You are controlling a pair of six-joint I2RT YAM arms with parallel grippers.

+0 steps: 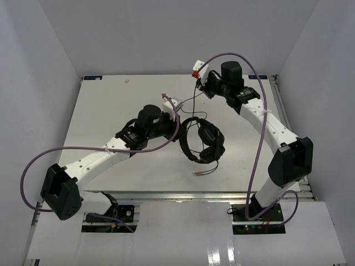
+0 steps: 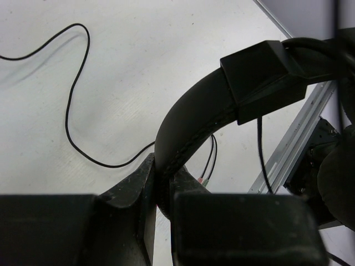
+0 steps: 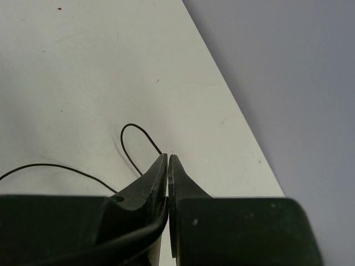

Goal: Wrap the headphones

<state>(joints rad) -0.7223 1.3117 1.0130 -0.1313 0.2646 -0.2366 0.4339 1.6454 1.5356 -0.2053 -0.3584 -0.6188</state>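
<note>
Counter (image 1: 111, 100): white, walled on three sides. Two arms reach in from the near edge.

Headphones (image 1: 202, 141): one set, held up in the air just right of the counter's centre, with two earcups (image 1: 209, 136) close together.

Left hand (image 2: 161, 180): clamped on the headband (image 2: 188, 116), jaws tight on either side of it.

Right hand (image 3: 167, 160): near the far edge, right of centre, closed, pinching the cord (image 3: 133, 133) at its tips.

Cord: one, slack, snaking across the counter between the set and that hand.

Plugs (image 1: 204, 173): reddish, lying toward the near edge. They look like two, but are too small to be sure.

Step in hand, as I read it: starting the first turn of cord. This is best done with the left hand keeping the set steady and the right carrying the cord round the headband under light tension. Slack should be kept off the earcups.
</note>
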